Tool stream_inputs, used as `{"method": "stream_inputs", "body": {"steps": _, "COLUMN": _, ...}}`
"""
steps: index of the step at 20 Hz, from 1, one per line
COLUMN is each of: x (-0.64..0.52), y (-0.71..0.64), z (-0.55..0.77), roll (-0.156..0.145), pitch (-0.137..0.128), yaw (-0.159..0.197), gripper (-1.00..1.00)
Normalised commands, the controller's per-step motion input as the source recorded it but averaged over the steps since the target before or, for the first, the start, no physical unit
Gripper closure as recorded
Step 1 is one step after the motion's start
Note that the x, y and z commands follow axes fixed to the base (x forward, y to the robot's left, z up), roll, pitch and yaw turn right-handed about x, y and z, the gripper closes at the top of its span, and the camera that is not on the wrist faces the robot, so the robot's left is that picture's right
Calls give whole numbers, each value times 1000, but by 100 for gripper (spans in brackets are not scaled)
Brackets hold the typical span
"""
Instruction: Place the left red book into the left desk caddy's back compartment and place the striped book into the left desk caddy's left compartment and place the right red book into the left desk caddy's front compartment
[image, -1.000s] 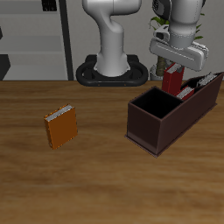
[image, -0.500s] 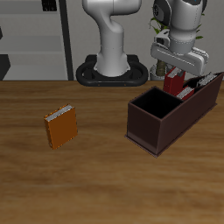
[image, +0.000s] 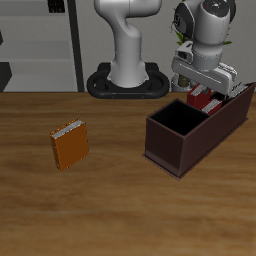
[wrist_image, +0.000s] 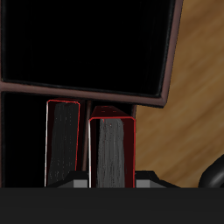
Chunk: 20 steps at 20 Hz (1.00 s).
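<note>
One right red book (image: 205, 101), crimson cover, stands upright and partly sunk into a narrow slot at the slotted end of the left desk caddy (image: 178, 147), the end nearer the table's back edge. It sits directly under the gripper (image: 205, 86), which is closed on the book's upper edge with a finger against each cover. In the wrist view the same book (wrist_image: 112, 150) appears edge-on as a grey band of pages outlined in red, with the gripper (wrist_image: 112, 183) straddling it and a grey finger part at each flank. One further red-edged book, taken as the left red book (wrist_image: 63, 144), stands upright in the neighbouring slot, just beside the held book and separated from it by a thin partition; its cover face is too dark to read. One large square compartment of the caddy (wrist_image: 87, 88) lies beyond both slots and shows only black inside. The caddy itself is a long dark maroon-brown box set diagonally on the table (image: 110, 215), its square end pointing toward the front edge and its slotted end toward the back edge, close to one side edge. One orange book (image: 70, 146) stands upright near the middle of the tabletop, well apart from the caddy. One white robot base (image: 130, 70) stands at the back edge, near the caddy's slotted end.
</note>
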Motion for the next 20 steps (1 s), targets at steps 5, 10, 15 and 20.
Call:
{"method": "stream_inputs", "body": {"steps": 5, "x": 83, "y": 44, "z": -179, "roll": 16, "pitch": 39, "yaw": 2, "gripper": 100}}
{"method": "stream_inputs", "body": {"steps": 10, "x": -28, "y": 78, "z": -76, "roll": 37, "pitch": 34, "yaw": 8, "gripper": -100}}
{"method": "stream_inputs", "body": {"steps": 15, "x": -26, "y": -43, "z": 47, "roll": -3, "pitch": 11, "yaw": -6, "gripper": -100}}
{"method": "stream_inputs", "body": {"steps": 20, "x": -51, "y": -22, "z": 99, "roll": 6, "pitch": -21, "yaw": 23, "gripper": -100}}
